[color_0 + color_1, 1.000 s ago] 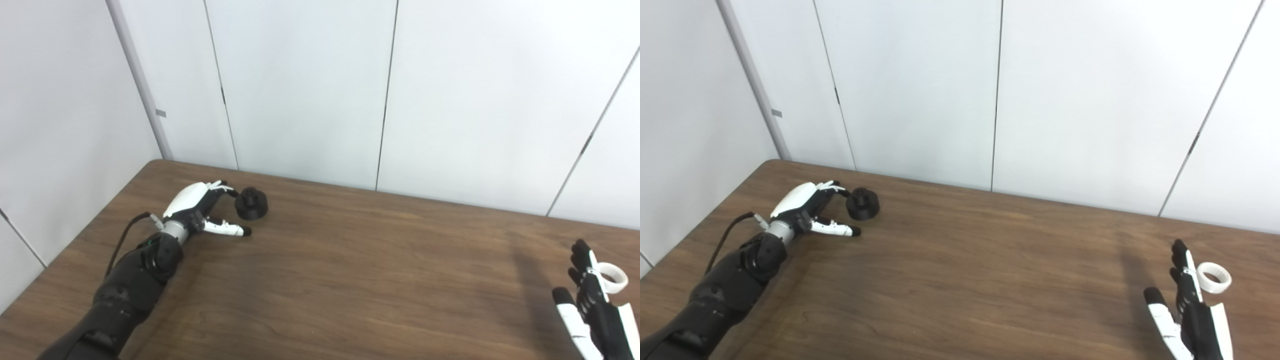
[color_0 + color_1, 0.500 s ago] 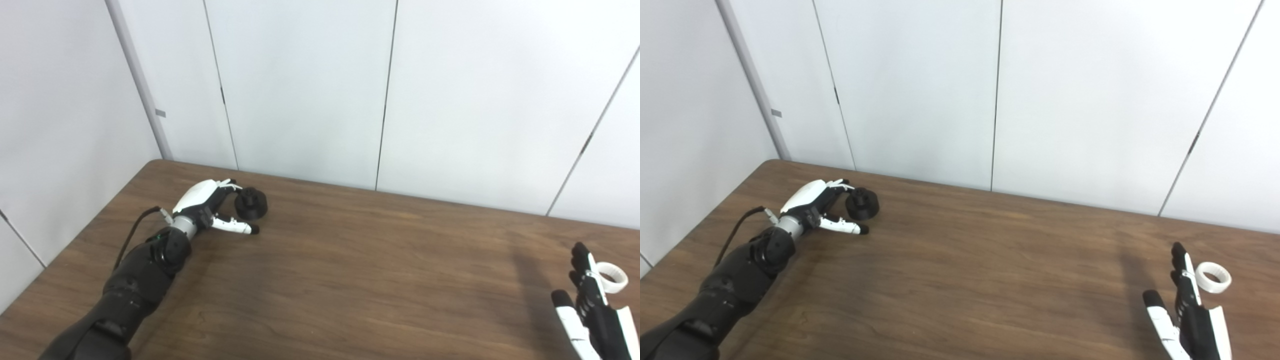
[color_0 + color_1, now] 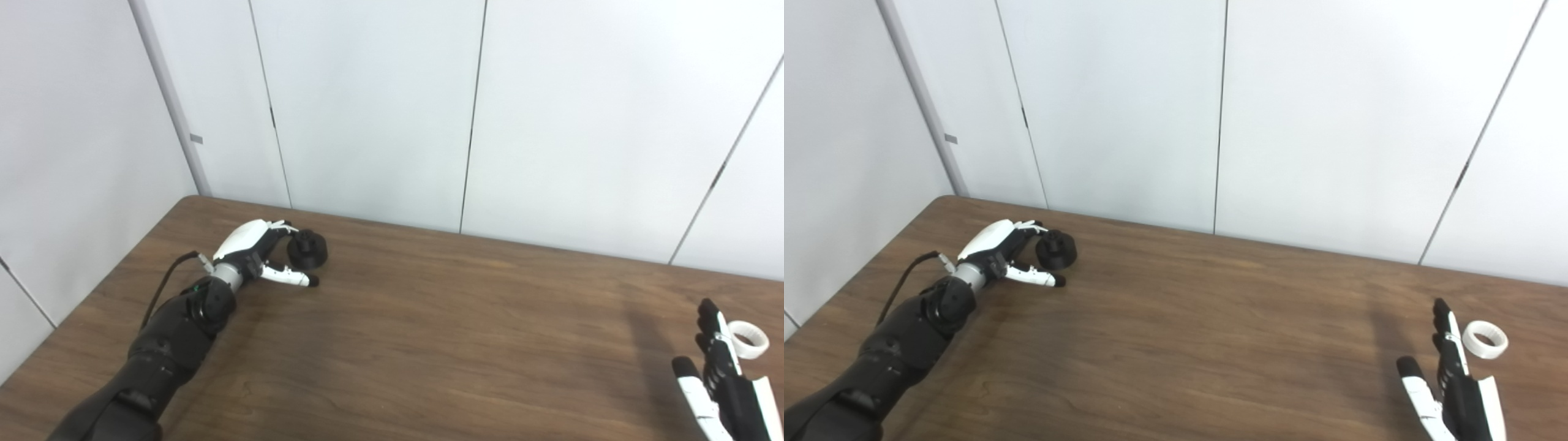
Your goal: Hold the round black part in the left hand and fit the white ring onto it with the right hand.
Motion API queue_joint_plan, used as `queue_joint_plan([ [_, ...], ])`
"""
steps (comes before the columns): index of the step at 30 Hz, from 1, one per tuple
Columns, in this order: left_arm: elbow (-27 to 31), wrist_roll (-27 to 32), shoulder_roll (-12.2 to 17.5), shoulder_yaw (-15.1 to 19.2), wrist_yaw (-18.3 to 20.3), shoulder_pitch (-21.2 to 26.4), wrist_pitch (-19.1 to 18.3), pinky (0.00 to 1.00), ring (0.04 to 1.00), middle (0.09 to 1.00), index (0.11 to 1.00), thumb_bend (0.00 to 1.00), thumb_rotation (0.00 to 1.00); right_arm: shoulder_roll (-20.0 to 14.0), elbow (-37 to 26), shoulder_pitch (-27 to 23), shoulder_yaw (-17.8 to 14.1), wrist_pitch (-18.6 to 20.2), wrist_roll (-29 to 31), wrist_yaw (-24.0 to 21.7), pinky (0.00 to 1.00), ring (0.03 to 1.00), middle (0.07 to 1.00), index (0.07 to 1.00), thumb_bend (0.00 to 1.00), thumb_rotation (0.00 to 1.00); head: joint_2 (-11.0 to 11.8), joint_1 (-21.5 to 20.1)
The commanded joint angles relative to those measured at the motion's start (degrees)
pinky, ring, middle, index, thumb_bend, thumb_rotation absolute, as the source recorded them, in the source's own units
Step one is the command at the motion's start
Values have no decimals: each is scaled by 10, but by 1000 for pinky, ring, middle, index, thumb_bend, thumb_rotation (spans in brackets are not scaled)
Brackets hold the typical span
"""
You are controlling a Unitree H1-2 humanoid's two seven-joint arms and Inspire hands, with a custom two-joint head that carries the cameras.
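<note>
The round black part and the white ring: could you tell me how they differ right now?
The round black part is a dark stepped knob shape; the white ring is a pale open hoop. The black part sits far left with the left hand open around it; the ring lies far right, just beyond the open right hand, apparently untouched. Both rest on the table.

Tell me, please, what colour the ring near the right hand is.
The ring is plain white; the right eye view shows it best.
</note>
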State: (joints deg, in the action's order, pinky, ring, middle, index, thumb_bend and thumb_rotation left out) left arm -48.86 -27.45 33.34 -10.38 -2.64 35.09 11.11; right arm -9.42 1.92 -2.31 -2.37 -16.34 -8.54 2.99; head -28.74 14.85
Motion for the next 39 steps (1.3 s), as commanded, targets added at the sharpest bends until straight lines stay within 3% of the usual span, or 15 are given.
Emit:
queue_joint_plan([
  [1,5,-2,13,2,-21,31,16,1000,994,942,739,987,329,20,29,46,13,-9,-5,3,986,1000,997,987,477,843,2,0],
  [2,-4,-2,10,4,-39,33,29,1000,993,938,723,978,319,21,27,47,14,-9,-6,4,986,1000,997,986,477,842,5,-1],
  [3,-13,-3,9,6,-57,34,42,1000,976,890,607,757,195,23,27,48,14,-8,-6,4,987,1000,999,988,479,843,6,-1],
  [4,-25,-5,6,6,-76,36,56,1000,963,856,547,644,129,23,26,49,15,-8,-5,3,987,1000,999,988,481,845,6,-2],
  [5,-39,-3,5,7,-90,40,70,1000,951,817,508,573,84,25,27,49,16,-9,-4,3,987,1000,1000,992,482,847,7,-3],
  [7,-60,1,4,6,-101,46,90,1000,947,784,488,537,62,28,27,49,17,-11,-5,4,990,1000,1000,993,481,846,7,-4],
  [11,-91,-4,3,-1,-127,56,119,1000,924,735,483,524,53,37,12,53,21,2,-15,8,986,1000,995,984,471,831,2,-8],
  [22,-133,-2,7,-9,-140,64,147,1000,925,724,482,524,52,47,4,55,28,5,-14,8,995,1000,1000,986,463,826,-8,-17],
  [29,-80,-24,30,-37,-120,43,154,1000,939,739,483,523,51,48,-20,60,26,22,-17,5,988,1000,1000,988,456,815,-30,-33],
  [39,58,-110,58,-79,-113,-13,147,1000,941,727,482,524,54,51,-47,60,18,38,-35,13,1000,1000,999,982,515,874,-44,-35],
])
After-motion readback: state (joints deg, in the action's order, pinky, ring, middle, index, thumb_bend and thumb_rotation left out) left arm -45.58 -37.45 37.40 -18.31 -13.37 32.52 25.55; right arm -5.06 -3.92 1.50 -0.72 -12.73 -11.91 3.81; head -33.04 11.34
